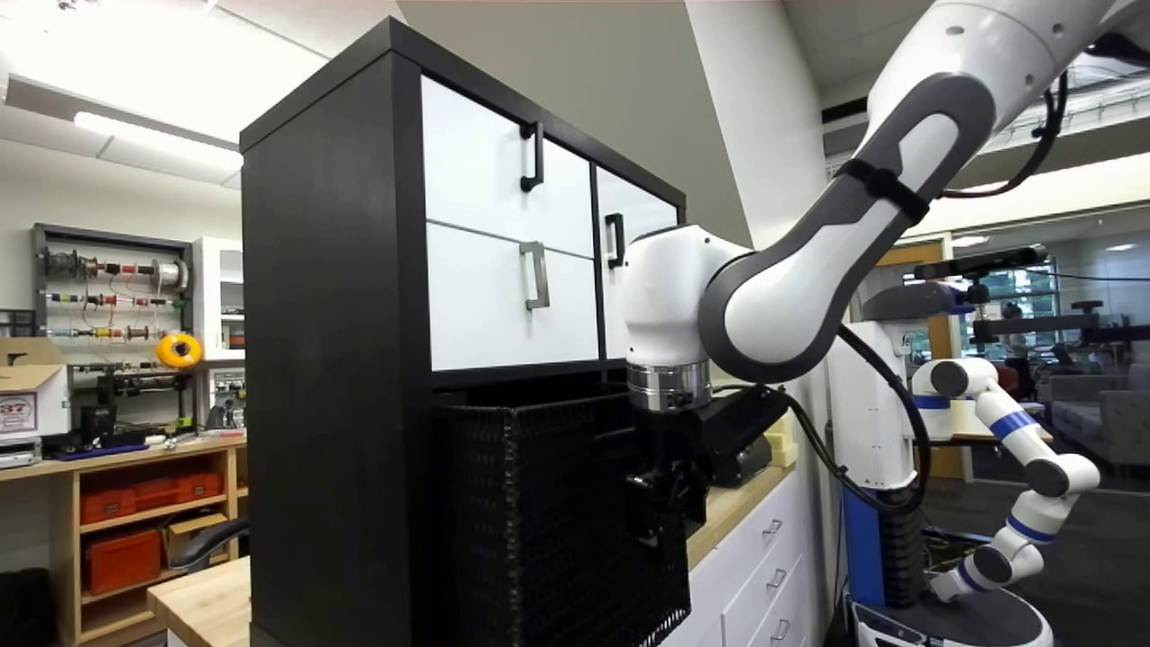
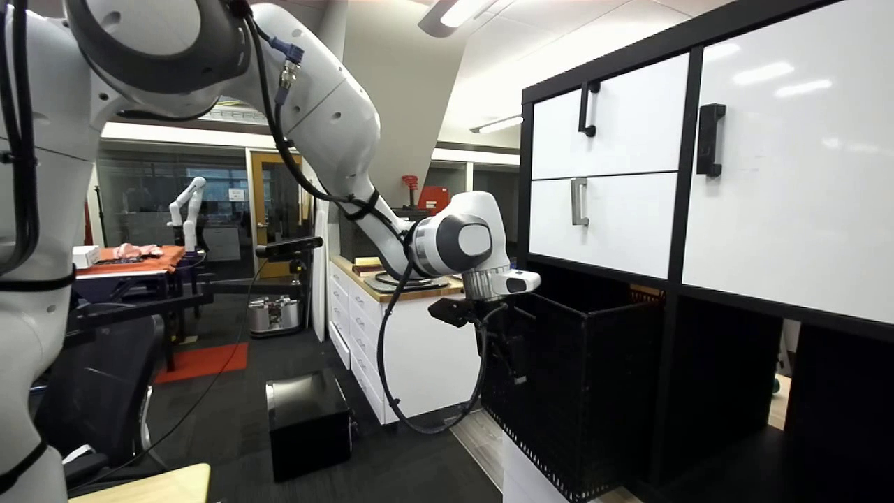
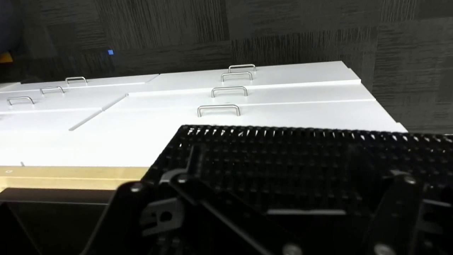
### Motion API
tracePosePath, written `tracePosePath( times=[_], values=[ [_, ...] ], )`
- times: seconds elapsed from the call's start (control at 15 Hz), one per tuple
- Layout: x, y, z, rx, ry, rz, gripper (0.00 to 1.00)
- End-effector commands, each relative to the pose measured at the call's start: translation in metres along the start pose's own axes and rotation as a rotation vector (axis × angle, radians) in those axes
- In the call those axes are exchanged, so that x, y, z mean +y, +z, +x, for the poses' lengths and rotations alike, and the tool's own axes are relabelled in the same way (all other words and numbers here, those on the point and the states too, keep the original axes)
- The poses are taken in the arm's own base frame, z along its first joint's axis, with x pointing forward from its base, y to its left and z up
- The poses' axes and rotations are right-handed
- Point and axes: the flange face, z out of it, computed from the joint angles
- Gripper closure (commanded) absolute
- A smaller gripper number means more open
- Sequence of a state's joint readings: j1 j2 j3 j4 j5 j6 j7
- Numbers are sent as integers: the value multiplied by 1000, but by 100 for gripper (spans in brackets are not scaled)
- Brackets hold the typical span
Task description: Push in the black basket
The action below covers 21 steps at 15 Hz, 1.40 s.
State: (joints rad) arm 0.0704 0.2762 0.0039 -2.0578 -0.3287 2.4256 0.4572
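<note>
The black basket (image 1: 557, 530) is a large woven bin sticking partly out of the lower compartment of the black cabinet (image 1: 323, 359). It also shows in an exterior view (image 2: 559, 377), its front overhanging the floor side, and its weave fills the middle of the wrist view (image 3: 283, 148). My gripper (image 1: 669, 526) points down at the outer front face of the basket, below its top rim. In the wrist view the two fingers of the gripper (image 3: 277, 157) stand wide apart with the basket's weave showing between them. Whether the fingers touch the basket I cannot tell, black on black.
White drawer fronts (image 1: 512, 305) with handles sit above the basket. A white drawer unit with a wooden top (image 2: 426, 349) stands beside the cabinet. A black box (image 2: 307, 426) lies on the floor. My arm's cable (image 2: 384, 349) loops near the gripper.
</note>
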Motion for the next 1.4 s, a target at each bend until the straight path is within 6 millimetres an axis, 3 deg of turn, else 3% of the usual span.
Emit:
tracePosePath(
  times=[0.0,0.67,1.33],
  values=[
    [-5,4,35,63,28,-18,0],
    [-6,5,91,144,61,-22,0],
    [-22,15,119,183,51,-10,0]
  ],
)
